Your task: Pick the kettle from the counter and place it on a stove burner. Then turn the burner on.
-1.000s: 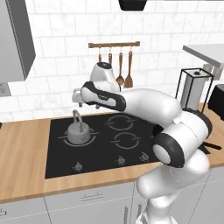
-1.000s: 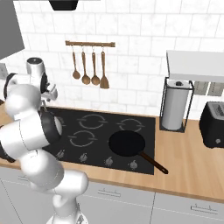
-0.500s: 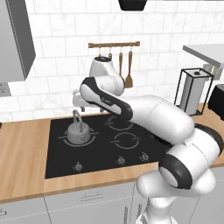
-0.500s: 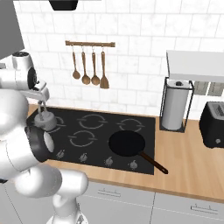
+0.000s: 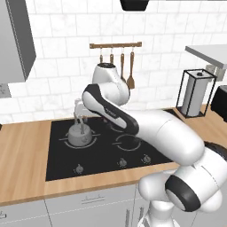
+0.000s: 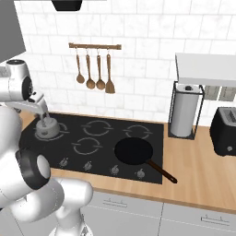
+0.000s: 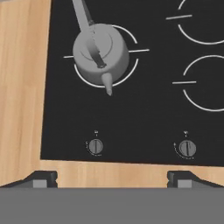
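One kettle (image 7: 100,53) on stove burner (image 7: 131,72), two unlabelled knobs (image 7: 96,146), tool (image 7: 112,178) spread wide.

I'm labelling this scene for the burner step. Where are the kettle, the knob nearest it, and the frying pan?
kettle (image 7: 99,51): hand view, on its rounded lid top.
knob nearest the kettle (image 7: 96,146): hand view, on the dial's centre.
frying pan (image 6: 133,151): right base view, on its dark inside.

Kettle (image 5: 80,135) on stove burner (image 5: 66,144)
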Robot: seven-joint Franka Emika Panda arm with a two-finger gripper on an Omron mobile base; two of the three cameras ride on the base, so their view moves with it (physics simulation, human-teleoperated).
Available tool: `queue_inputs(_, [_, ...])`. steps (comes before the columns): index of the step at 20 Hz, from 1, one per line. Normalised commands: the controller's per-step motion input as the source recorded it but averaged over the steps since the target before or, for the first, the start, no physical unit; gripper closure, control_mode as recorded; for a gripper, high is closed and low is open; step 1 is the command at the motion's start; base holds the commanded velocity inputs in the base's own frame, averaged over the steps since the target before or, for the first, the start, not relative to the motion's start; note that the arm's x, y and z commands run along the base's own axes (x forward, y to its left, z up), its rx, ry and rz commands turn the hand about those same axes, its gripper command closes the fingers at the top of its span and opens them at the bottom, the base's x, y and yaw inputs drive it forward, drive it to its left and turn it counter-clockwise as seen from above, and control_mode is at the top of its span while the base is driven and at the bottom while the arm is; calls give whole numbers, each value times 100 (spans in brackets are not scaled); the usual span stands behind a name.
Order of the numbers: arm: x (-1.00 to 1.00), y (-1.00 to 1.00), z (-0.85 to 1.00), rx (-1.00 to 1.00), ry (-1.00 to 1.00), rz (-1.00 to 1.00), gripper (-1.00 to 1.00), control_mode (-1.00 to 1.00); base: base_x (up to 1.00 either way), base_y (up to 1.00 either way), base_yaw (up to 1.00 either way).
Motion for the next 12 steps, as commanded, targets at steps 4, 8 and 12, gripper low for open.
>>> queue_inputs(4, [-19, 0, -16, 0, 4, 0, -100, -100, 0, 0, 0])
queue_inputs(8, [-8, 0, -15, 0, 3, 0, -100, -100, 0, 0, 0])
queue_inputs(12, [-4, 0, -12, 0, 3, 0, -100, -100, 0, 0, 0])
